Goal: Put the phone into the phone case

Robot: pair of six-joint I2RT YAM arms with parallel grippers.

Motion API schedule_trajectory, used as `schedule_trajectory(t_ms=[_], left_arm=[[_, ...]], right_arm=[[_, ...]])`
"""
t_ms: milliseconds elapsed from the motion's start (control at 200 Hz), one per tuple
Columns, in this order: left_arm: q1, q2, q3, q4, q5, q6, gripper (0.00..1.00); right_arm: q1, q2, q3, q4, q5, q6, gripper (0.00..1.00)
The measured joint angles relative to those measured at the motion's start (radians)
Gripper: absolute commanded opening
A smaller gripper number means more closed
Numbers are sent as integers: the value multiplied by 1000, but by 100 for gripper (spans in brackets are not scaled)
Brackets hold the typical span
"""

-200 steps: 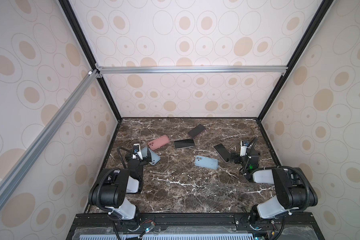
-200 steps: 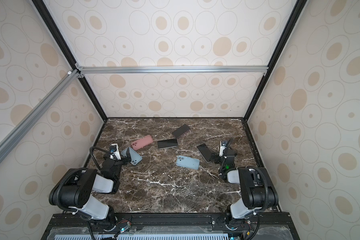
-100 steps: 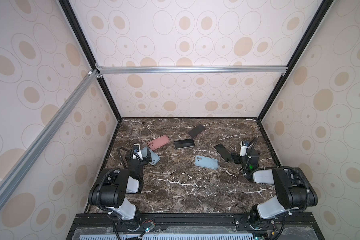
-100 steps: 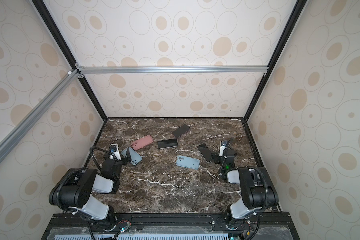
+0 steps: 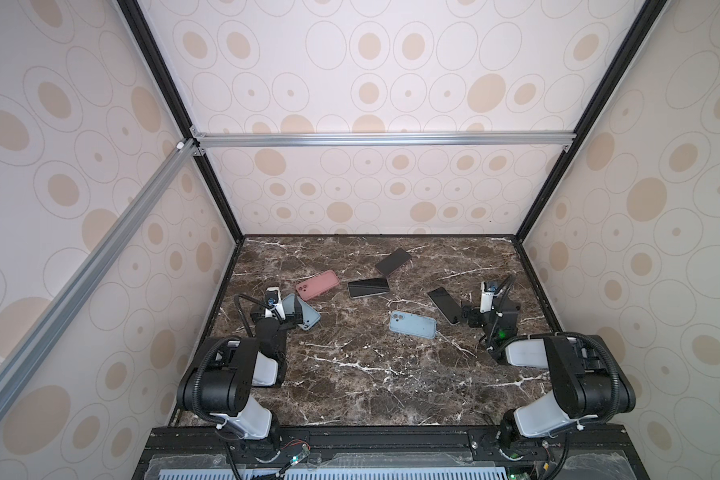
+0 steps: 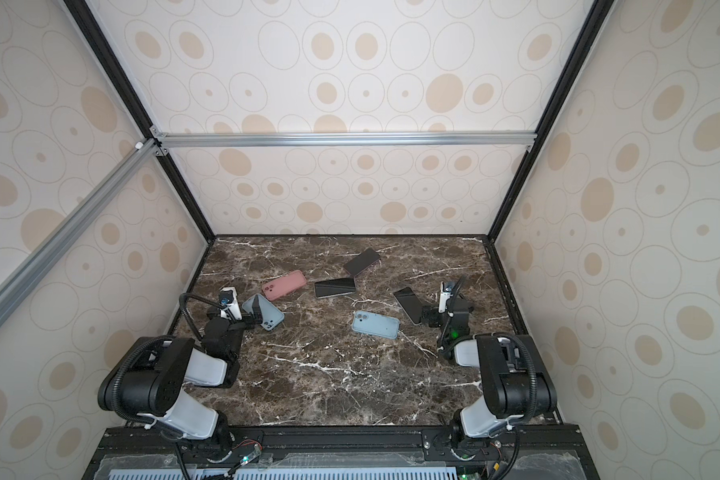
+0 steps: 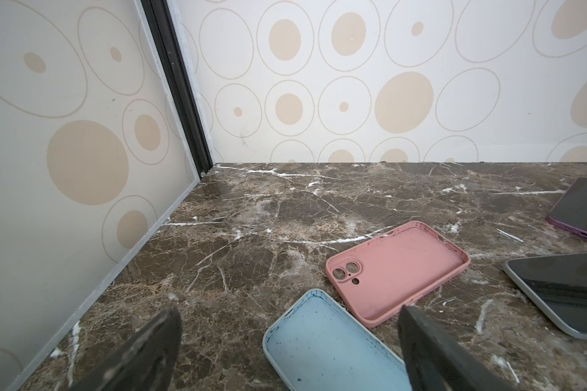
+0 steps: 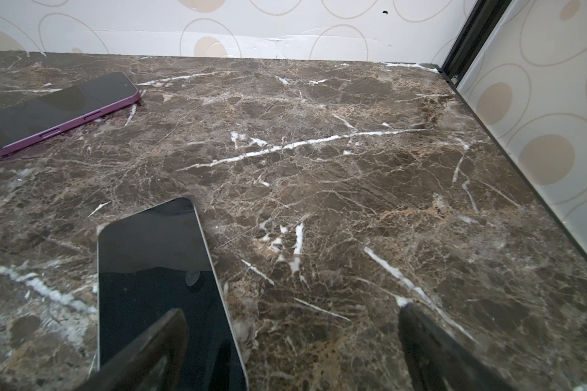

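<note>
Top views: nothing moved vs prior; L hand (image 5: 278, 313), R hand (image 5: 488, 313) wide open, empty.

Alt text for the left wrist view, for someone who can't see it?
An empty light blue case lies open side up, partly under the open left gripper. Beyond it on the brown marble table lie an empty pink case, a grey-edged phone and a purple phone, both screen up.

blk joints (image 5: 217, 382), pale-grey links (image 5: 524, 353), blk cables (image 6: 118, 374), green LED (image 5: 501, 332), dark jaws
</note>
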Motion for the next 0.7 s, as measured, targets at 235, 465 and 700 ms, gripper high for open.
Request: schedule_trajectory(t_ms=[235,465,700], left_arm=[[0,-40,15,-70,-24,-1,100],[-8,-169,127,-299,-85,-23,100],[-80,-253,220,-526,-95,-78,100]], right_arm=[[0,-87,24,-98,13,6,100],[2,-210,94,-288,21,14,100],[31,-251,278,-644,42,61,95]])
